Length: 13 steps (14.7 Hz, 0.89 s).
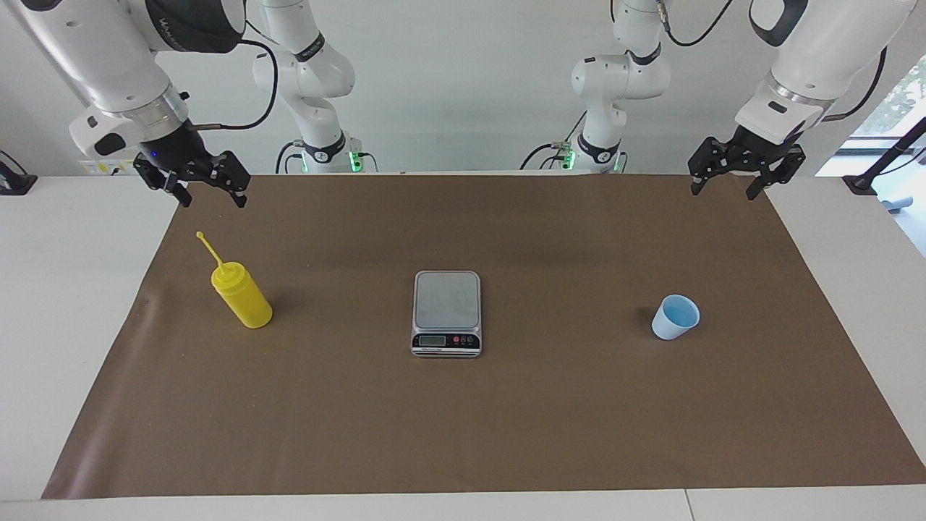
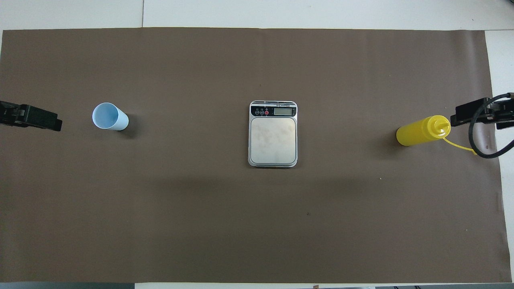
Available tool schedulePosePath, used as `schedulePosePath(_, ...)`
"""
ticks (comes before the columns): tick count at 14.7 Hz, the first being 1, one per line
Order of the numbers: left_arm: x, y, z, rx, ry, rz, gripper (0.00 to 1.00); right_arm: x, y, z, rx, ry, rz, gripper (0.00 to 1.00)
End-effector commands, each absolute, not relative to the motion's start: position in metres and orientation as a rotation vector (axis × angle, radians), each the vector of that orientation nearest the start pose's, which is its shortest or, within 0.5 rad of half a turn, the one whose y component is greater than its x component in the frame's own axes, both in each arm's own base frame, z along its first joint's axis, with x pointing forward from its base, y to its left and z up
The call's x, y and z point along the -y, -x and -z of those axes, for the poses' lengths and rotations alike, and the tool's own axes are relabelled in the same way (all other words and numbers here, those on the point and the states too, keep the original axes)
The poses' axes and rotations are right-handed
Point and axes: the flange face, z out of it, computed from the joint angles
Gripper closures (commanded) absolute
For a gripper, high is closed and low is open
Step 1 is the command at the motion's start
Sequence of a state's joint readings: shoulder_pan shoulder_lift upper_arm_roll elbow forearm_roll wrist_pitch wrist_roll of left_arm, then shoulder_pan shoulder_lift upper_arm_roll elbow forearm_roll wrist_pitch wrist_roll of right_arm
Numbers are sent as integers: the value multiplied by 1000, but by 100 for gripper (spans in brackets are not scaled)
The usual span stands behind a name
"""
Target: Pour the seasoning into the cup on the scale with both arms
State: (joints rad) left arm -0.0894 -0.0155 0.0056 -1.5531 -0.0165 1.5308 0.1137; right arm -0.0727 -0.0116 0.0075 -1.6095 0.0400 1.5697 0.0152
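Observation:
The yellow seasoning bottle (image 1: pixel 242 295) (image 2: pixel 419 131) stands upright on the brown mat toward the right arm's end, its cap strap sticking out. The light blue cup (image 1: pixel 676 317) (image 2: pixel 109 117) stands upright toward the left arm's end. Between them sits the silver scale (image 1: pixel 447 300) (image 2: pixel 273 138), its platform bare and its display on the side farther from the robots. My right gripper (image 1: pixel 213 201) (image 2: pixel 468 112) hangs open in the air over the mat's edge, apart from the bottle. My left gripper (image 1: pixel 725 192) (image 2: pixel 40 117) hangs open over the mat's edge at its own end, apart from the cup.
The brown mat (image 1: pixel 463 434) covers most of the white table (image 1: pixel 72 325). Black stands sit at the table's two ends (image 1: pixel 14 181) (image 1: pixel 868 177). A black cable (image 2: pixel 484 140) loops down by the right gripper.

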Motion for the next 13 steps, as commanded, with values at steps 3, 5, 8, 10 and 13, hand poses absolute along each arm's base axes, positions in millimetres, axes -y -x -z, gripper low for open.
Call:
schedulePosePath(3,47,-539,-641,-336,3120,-24,0,35,-544,-616,-114,3087,-51,0)
schedulePosePath(5,47,-539,-641,-336,3119,-22,0,36,-543,-615,-128,3087,-52,0)
schedulePosePath(8,46,-538,-641,-329,3120,-29,0,41,-543,-615,-152,3080,-51,0)
schedulePosePath(10,45,-530,-631,-333,3120,-91,0,37,-545,-615,-138,3081,-37,0)
schedulePosePath(13,46,-534,-606,-344,3118,52,0,68,-543,-615,-225,3074,-20,0)
